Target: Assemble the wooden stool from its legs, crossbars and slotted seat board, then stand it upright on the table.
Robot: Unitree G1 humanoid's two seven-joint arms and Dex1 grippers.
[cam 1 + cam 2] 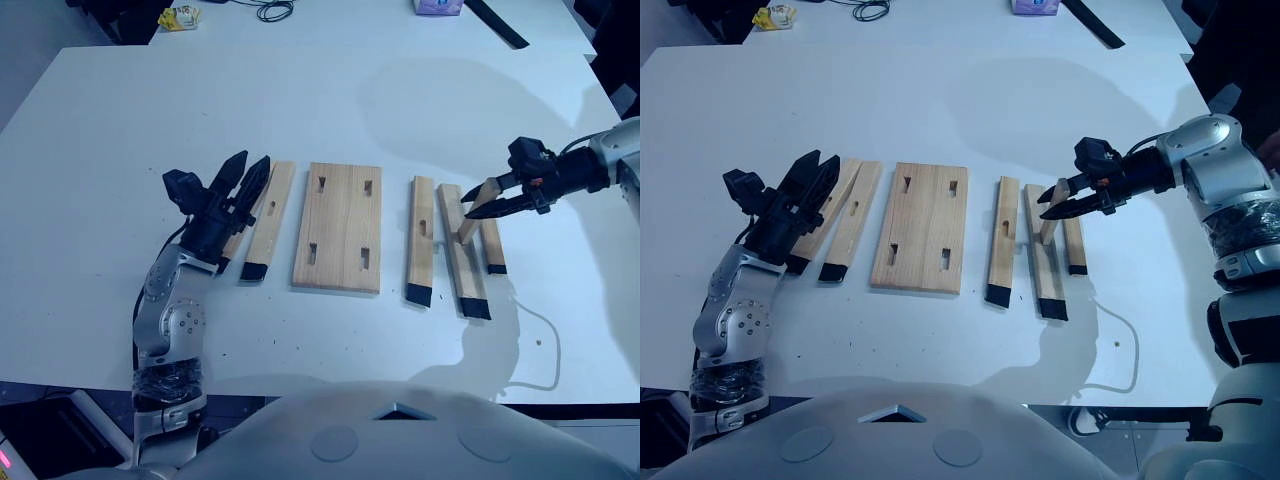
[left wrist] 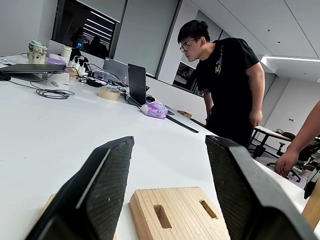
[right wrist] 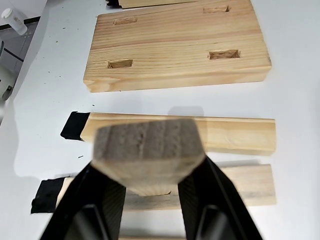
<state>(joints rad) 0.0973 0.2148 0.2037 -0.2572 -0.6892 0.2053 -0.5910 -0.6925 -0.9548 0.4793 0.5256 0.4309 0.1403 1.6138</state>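
Observation:
The slotted seat board (image 1: 336,227) lies flat mid-table. Two black-tipped legs (image 1: 270,218) lie to its left, and my left gripper (image 1: 246,172) hovers open just over them, nothing between its fingers (image 2: 107,180). In the left wrist view the seat board (image 2: 180,212) shows beyond them. Three more legs (image 1: 421,240) lie right of the board. My right gripper (image 1: 492,209) is shut on a short crossbar (image 1: 476,212). The crossbar is held tilted, its lower end on the middle right leg (image 1: 464,258). The right wrist view shows the crossbar's end grain (image 3: 147,152) clamped between the fingers.
At the table's far edge are a yellow item (image 1: 180,16), a coiled cable (image 1: 275,10), a purple pack (image 1: 437,6) and a black strip (image 1: 495,22). A thin shadow lies on the table near the right arm. A laptop (image 2: 136,84) stands far back.

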